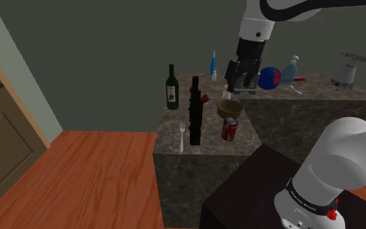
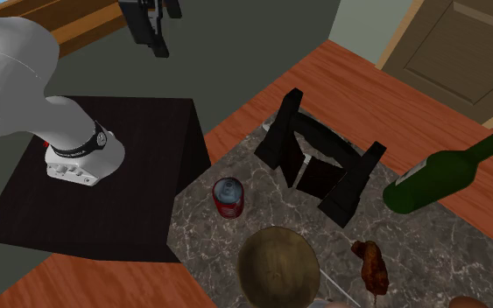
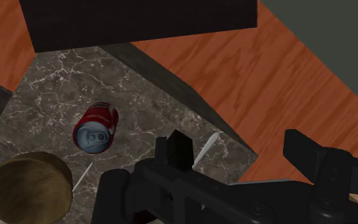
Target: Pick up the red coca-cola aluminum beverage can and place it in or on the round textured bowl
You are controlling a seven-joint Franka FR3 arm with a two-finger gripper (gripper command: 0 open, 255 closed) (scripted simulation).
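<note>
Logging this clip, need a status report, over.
Gripper open, empty, above counter. Can upright beside bowl, untouched. Rack stands apart from can; approach looks clear.

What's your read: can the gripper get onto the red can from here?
Probably yes. The can stands upright, its top uncovered, and the gripper hangs above the counter, fingers apart. The bowl and the black rack stand near the can, neither touching it, so a descent from above looks free.

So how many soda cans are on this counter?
1. The red can stands upright on the marble counter, beside the round bowl, near the edge by the black stand. Another could be hidden behind the black rack, though none shows.
</note>
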